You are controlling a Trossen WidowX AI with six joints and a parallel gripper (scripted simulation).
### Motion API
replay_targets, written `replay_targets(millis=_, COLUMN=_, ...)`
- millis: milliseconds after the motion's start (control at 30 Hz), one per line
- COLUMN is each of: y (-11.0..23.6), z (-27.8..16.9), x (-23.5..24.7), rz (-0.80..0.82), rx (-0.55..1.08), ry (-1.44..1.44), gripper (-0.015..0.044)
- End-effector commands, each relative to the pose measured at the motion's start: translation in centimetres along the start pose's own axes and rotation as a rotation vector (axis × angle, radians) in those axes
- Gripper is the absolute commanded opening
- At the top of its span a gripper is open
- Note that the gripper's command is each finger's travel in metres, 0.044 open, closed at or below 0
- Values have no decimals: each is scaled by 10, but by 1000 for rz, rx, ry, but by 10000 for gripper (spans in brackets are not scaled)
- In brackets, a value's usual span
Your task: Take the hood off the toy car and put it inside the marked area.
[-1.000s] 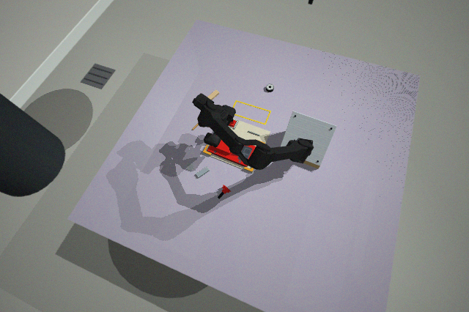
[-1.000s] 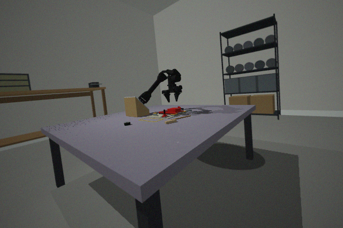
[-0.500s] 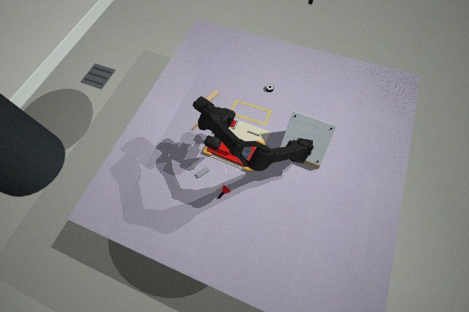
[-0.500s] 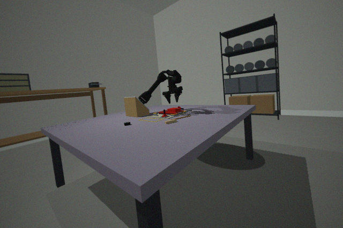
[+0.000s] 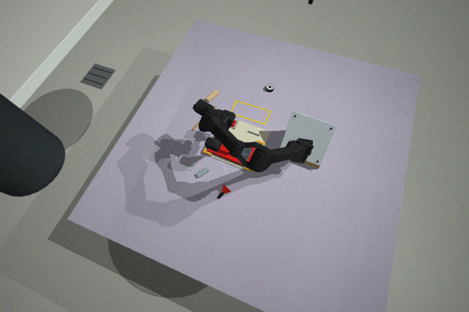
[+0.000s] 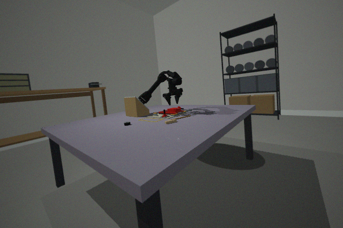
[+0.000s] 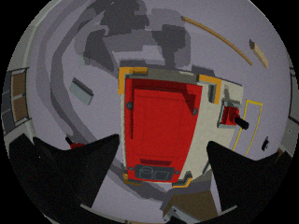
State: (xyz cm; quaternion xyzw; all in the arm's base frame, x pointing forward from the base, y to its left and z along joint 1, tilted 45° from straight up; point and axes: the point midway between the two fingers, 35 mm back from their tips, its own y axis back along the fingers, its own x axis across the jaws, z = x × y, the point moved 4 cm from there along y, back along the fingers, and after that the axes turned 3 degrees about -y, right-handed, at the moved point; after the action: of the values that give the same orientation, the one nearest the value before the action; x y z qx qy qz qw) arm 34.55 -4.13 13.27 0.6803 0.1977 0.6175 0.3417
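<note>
The red toy car (image 5: pixel 226 151) (image 6: pixel 174 110) (image 7: pixel 161 117) lies on a cream board (image 5: pixel 246 129) (image 7: pixel 202 123) between orange corner brackets. A wide red panel covers most of its top, with a dark panel at one end. I cannot tell the hood's exact edges. My gripper (image 6: pixel 173 104) (image 7: pixel 165 144) is open and empty, pointing down above the car, its fingertips spread to either side of the car in the wrist view. The marked area is a yellow outline (image 5: pixel 253 105) (image 7: pixel 254 102) beside the board. The arm hides part of the car in the top view.
A tilted plate (image 5: pixel 310 130) on a wooden wedge (image 6: pixel 132 108) stands near the arm's base. A small red piece with a black peg (image 7: pixel 230 116) sits on the board. A grey block (image 5: pixel 201 172) (image 7: pixel 81 91), wheel (image 5: pixel 270 87), wooden block (image 5: pixel 212 95) and red-black piece (image 5: pixel 226 190) lie around.
</note>
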Motion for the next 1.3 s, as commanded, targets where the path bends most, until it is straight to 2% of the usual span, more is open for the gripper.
replay_targets(millis=0, y=-4, z=-1, x=0, rz=3, rx=0, ry=-6, gripper=440)
replay_targets(millis=1267, y=-34, z=-3, x=3, rz=6, rx=0, ry=-5, gripper=440)
